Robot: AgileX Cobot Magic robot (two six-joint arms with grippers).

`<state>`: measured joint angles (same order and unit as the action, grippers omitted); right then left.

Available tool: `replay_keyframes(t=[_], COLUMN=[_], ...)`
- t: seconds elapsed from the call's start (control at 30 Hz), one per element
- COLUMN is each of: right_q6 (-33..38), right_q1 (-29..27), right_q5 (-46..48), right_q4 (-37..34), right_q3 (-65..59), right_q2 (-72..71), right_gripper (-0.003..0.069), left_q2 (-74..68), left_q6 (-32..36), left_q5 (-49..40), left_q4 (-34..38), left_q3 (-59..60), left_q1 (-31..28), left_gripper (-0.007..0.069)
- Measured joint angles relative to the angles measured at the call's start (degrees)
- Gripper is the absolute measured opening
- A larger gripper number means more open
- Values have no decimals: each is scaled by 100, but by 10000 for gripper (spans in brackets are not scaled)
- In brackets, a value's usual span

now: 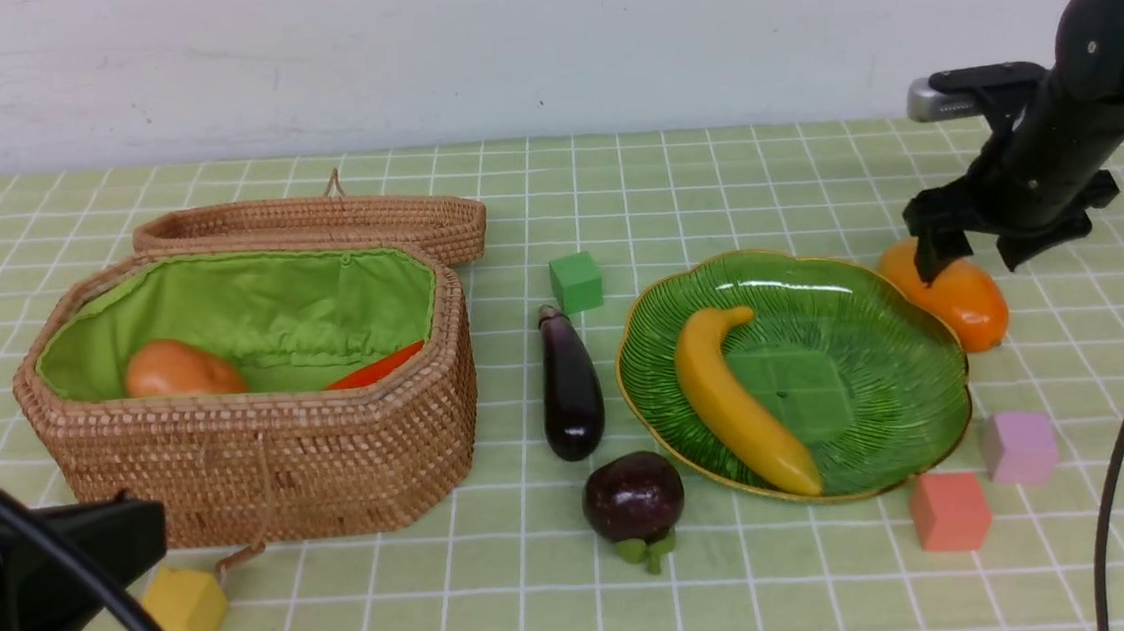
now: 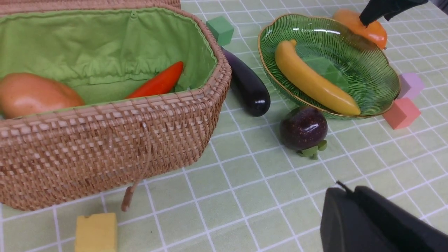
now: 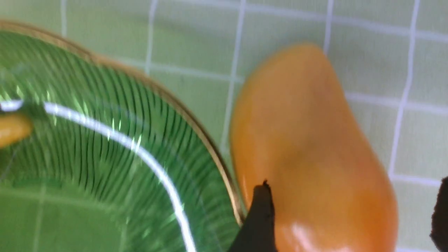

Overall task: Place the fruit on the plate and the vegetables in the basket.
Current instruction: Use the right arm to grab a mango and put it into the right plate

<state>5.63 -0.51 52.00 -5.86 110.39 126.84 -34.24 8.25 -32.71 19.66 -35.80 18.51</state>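
Observation:
The wicker basket (image 1: pixel 262 449) stands open at the left, with the potato (image 1: pixel 180 371) and the red pepper (image 1: pixel 376 367) lying inside. The eggplant (image 1: pixel 570 385) and the mangosteen (image 1: pixel 634 497) rest on the cloth between the basket and the green plate (image 1: pixel 884 330). The banana (image 1: pixel 734 397) lies on the plate. Just past the plate's right rim is the orange mango (image 1: pixel 967 304). My right gripper (image 3: pixel 351 196) is open, with one finger on each side of the mango. My left gripper (image 2: pixel 350 190) is shut and empty, raised at the near left.
A green cube (image 1: pixel 575 281) sits behind the eggplant. A yellow cube (image 1: pixel 186 606) lies in front of the basket. A salmon cube (image 1: pixel 950 511) and a lilac cube (image 1: pixel 1020 446) lie near the plate's front right. The basket lid (image 1: pixel 314 225) hangs open behind.

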Motion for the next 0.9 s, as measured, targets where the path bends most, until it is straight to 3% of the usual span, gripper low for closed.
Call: replay_keyframes(t=[0.7, 0.9], right_q6=[-23, -337], right_q1=[0, 0], right_q5=[-333, -162], right_q4=[586, 586], right_q3=[74, 207], right_q2=[298, 319], right_gripper=[602, 602], left_q2=[0, 0], left_q6=[288, 403], left_q5=[-16, -16], left_q4=[0, 0], left_q3=[0, 0], left_q1=[0, 0], left_gripper=[26, 29])
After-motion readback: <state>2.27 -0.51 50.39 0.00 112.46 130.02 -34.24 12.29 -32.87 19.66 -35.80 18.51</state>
